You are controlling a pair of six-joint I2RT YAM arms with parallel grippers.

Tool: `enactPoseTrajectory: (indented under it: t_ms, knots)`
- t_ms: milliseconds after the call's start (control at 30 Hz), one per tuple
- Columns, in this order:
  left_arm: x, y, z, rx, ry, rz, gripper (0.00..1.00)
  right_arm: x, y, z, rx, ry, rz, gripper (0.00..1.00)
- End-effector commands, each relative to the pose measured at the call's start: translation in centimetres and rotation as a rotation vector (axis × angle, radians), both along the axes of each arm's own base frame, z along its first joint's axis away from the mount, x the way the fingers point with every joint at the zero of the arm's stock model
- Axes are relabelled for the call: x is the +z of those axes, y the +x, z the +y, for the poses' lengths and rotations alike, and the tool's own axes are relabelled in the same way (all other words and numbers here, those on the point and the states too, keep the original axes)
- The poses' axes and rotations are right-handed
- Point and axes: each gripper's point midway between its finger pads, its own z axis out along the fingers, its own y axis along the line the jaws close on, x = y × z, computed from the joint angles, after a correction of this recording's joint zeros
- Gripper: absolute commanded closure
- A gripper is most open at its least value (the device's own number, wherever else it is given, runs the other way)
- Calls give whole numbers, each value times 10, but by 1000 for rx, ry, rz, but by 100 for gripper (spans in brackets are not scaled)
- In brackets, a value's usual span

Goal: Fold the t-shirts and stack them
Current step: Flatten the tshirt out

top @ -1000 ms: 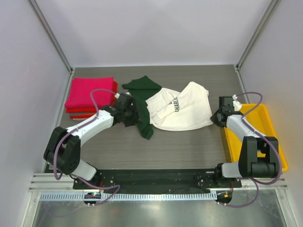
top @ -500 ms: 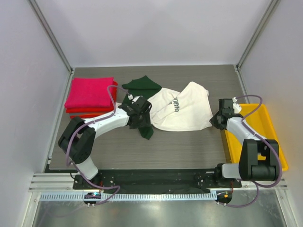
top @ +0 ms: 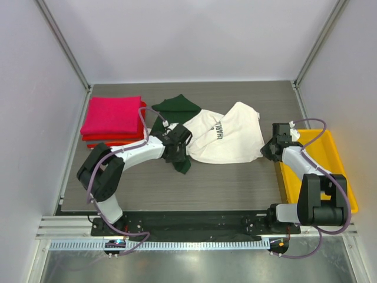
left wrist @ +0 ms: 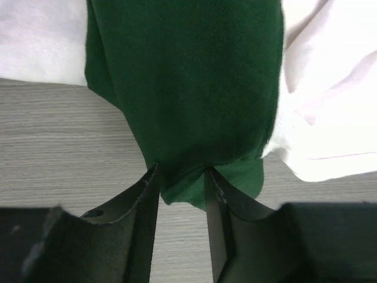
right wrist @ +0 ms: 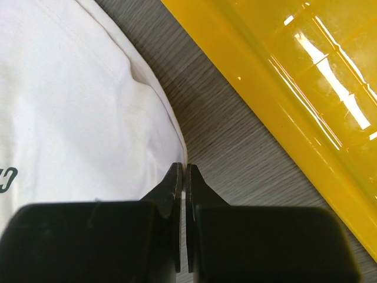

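Tray [top: 340, 177]: at the lower right of the top view, on the right edge of the desk [top: 224, 188]. Nothing is seen in it, and no cloth is touching it.
Left gripper [left wrist: 181, 177]: set low at centre-left of the top view. The jaws are partway closed with the end of the sleeve [left wrist: 188, 88] between them, and both are touched by cloth. Whether the cloth is pinched firmly cannot be told.
Sleeve: dark green, laid flat on the desk and running up the left wrist frame from the jaws, with white cloth on either side. It is judged to be taken by its end so that it can be drawn straight or turned over the body.
Right gripper [right wrist: 182, 170]: placed at centre-right of the top view, between shirt and tray. The jaws are brought fully together, with their tips at the white hem. Whether any hem is caught cannot be told. This side is judged to be steadied while the sleeve is worked.
Shirt [top: 227, 138]: cream-white and lettered, lying rumpled and unfolded at the centre of the top view, between the two grippers. A second green part [top: 177, 106] is spread at upper centre.
Stack [top: 112, 115]: at the upper left, with a pink fold laid on red ones, well apart from the tray. It is judged to be where the shirt is meant to go once folded.
Progress: the folding of this shirt is judged barely begun.
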Motion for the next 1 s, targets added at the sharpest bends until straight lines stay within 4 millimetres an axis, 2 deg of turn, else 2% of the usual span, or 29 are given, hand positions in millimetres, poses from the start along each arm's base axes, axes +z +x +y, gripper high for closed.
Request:
enactPoseTrajectory:
  t_ms: [0, 67, 167, 300, 333, 400, 433, 500, 533, 567, 600, 633, 667, 700, 733, 767, 800, 833, 867, 900, 933, 967]
  knots:
    - [7, 11, -9, 4, -21, -30, 72, 15, 9, 2, -3, 17, -69, 99]
    - [11, 12, 1, 16, 18, -47, 83, 16, 8, 2, -4, 19, -71, 99]
    - [33, 16, 25, 48, 113, -114, 99, 17, 7, 4, -3, 29, -78, 99]
    - [69, 13, 56, 66, 224, -176, 100, 15, 6, 5, 3, 33, -73, 99]
    - [88, 12, 66, 76, 251, -209, 100, 14, 6, 5, 2, 30, -70, 99]
    - [106, 9, 62, 45, 267, -244, 100, 14, 6, 3, -5, 22, -68, 99]
    - [124, 11, 57, 38, 260, -267, 100, 13, 5, 1, -8, 15, -66, 99]
    - [134, 11, 36, -12, 254, -275, 100, 11, 5, -1, -18, 7, -64, 99]
    - [150, 19, 18, -23, 205, -305, 100, 11, 5, -2, -22, 4, -62, 99]
    - [136, 21, -4, -72, 186, -263, 100, 10, 5, -2, -23, 3, -59, 99]
    - [133, 24, -19, -95, 157, -253, 100, 10, 5, -2, -25, 2, -59, 99]
    - [145, 36, -42, -114, 98, -280, 100, 10, 6, -2, -26, 3, -61, 99]
    - [119, 43, -61, -145, 115, -238, 100, 11, 6, -2, -24, 3, -61, 99]
    - [111, 46, -78, -176, 89, -216, 100, 10, 6, -2, -26, 5, -60, 99]
    - [122, 58, -99, -197, 56, -228, 100, 11, 6, -2, -25, 4, -61, 99]
    - [118, 64, -109, -209, 53, -216, 100, 10, 6, -1, -26, 6, -60, 99]
    - [86, 69, -122, -233, 78, -158, 96, 11, 6, -2, -29, 3, -63, 99]
    - [101, 78, -138, -257, 43, -181, 91, 9, 4, -3, -33, 1, -59, 99]
    - [98, 79, -147, -288, 37, -172, 85, 9, 3, -2, -33, 4, -56, 99]
    - [92, 79, -158, -328, 20, -153, 67, 10, 3, -3, -37, 3, -63, 99]
    - [92, 79, -158, -339, 35, -161, 50, 9, 2, -3, -39, 3, -61, 99]
    - [94, 79, -153, -327, 48, -173, 38, 10, 1, -3, -38, 0, -62, 99]
